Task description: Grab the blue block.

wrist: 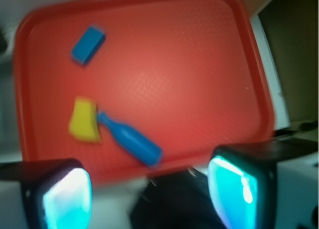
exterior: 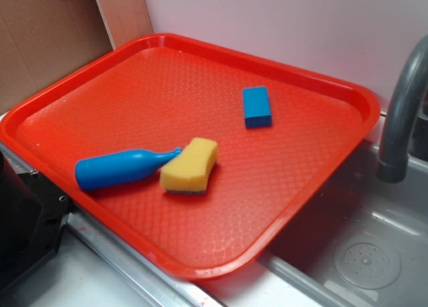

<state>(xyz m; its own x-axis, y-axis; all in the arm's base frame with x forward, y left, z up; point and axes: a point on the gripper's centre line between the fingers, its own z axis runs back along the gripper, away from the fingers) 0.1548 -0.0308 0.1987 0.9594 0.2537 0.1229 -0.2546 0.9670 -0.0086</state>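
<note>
Gripper (wrist: 149, 194) hangs wide open, well apart from the blue block (wrist: 87, 44) on the red tray (wrist: 199, 89); likely light and rigid, best pinched across its narrow sides.

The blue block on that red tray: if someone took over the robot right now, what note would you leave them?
Gripper: open, empty, hanging above the near edge of the tray.
Blue block: lying flat on the tray, alone, apart from everything else.
Yellow sponge and blue bottle toy: touching each other, well clear of the block.
Done: nothing grabbed yet.
Left: move over the block, descend, close on it, lift.
</note>
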